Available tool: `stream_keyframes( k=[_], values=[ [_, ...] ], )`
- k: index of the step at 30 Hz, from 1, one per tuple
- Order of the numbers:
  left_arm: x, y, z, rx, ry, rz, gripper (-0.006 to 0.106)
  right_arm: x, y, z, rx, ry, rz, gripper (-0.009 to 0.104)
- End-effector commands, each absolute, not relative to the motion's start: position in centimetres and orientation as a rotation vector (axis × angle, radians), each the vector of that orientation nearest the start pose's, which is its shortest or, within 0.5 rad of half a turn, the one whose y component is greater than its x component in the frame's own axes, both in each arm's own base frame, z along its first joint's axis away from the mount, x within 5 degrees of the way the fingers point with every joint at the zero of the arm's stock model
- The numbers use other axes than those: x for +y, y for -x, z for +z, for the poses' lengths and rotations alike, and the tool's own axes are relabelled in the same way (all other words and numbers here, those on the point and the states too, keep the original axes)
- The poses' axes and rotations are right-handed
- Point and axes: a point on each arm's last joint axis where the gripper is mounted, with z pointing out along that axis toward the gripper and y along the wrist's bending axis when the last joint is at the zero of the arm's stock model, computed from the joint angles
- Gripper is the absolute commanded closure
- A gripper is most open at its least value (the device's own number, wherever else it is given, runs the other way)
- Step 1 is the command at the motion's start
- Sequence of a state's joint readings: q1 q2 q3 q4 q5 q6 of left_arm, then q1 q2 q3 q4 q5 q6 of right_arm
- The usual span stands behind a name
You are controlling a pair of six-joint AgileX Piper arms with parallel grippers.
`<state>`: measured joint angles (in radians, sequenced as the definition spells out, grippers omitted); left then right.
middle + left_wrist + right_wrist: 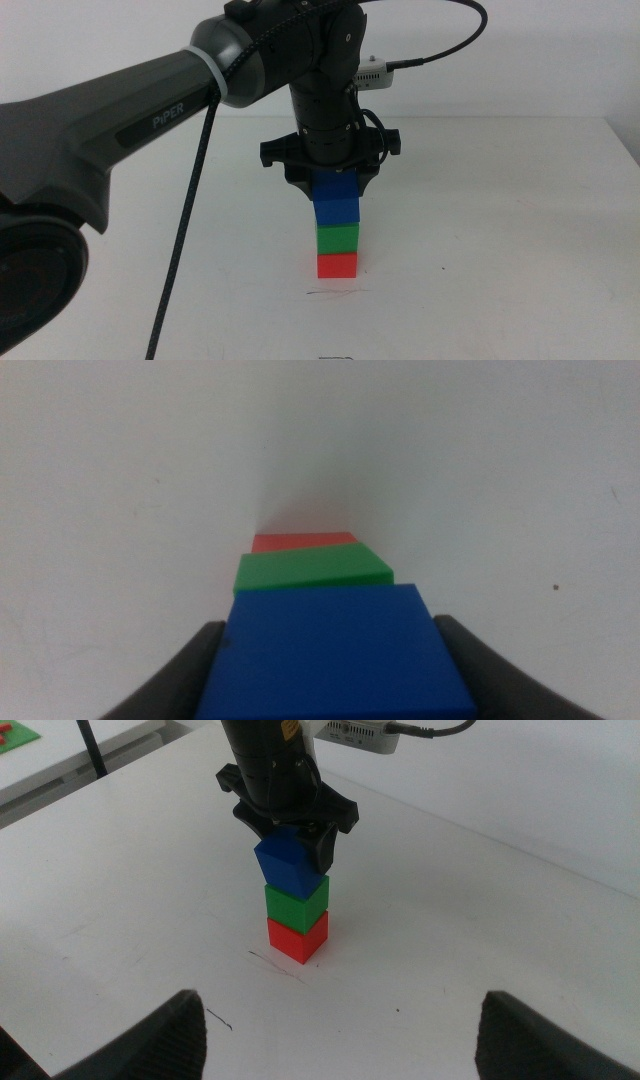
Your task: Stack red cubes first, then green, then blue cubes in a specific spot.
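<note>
Near the middle of the white bench [520, 230] stands a three-cube column whose long axis runs straight up: the red cube [337, 265] at the base, the green cube [337, 238] squarely on it, and the blue cube [336, 200] on top. The red cube sits just behind a short thin dark line [335, 292] drawn on the bench. In the middle view the red and green cubes line up face to face, while the blue cube looks slightly turned and tipped relative to the green one, which the right wrist view [291, 865] makes plainer.

Reaching in from the left side, the left tool [335, 185] points straight down over the column, its two dark jaws clamped on opposite side faces of the blue cube. The left wrist view shows the blue cube [335, 655] filling the space between the jaws, with the green [312, 570] and red [303, 542] top edges stepping away beyond it.

The right tool [340, 1035] waits well apart from the column, high over the bench, its jaws spread wide with nothing between them.
</note>
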<state>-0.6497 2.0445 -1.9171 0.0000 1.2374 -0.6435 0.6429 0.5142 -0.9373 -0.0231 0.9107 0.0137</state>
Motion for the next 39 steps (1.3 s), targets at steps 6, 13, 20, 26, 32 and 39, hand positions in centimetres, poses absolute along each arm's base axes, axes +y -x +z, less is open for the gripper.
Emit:
stream_keyframes(
  k=[6, 13, 20, 26, 32, 39],
  values=[
    [-25.8, -34.0, 31.5, 2.868, -0.064, -0.273, 0.021, 3.8, -5.5, 41.3, 1.811, 0.603, 0.394, 0.018],
    [-25.9, -33.9, 31.5, 2.873, -0.077, -0.286, 0.009, 3.8, -5.5, 41.3, 1.811, 0.603, 0.394, 0.018],
    [-25.7, -33.4, 32.7, 2.859, -0.099, -0.320, 0.009, 3.8, -5.5, 41.3, 1.811, 0.603, 0.394, 0.018],
    [-24.7, -32.5, 35.3, 2.792, -0.139, -0.340, 0.009, 3.8, -5.5, 41.3, 1.811, 0.603, 0.394, 0.018],
    [-22.6, -31.2, 39.0, 2.681, -0.143, -0.331, 0.009, 3.8, -5.5, 41.3, 1.811, 0.603, 0.394, 0.018],
    [-19.0, -28.5, 44.4, 2.471, -0.239, -0.202, 0.009, 3.8, -5.5, 41.3, 1.811, 0.603, 0.394, 0.018]
  ],
)
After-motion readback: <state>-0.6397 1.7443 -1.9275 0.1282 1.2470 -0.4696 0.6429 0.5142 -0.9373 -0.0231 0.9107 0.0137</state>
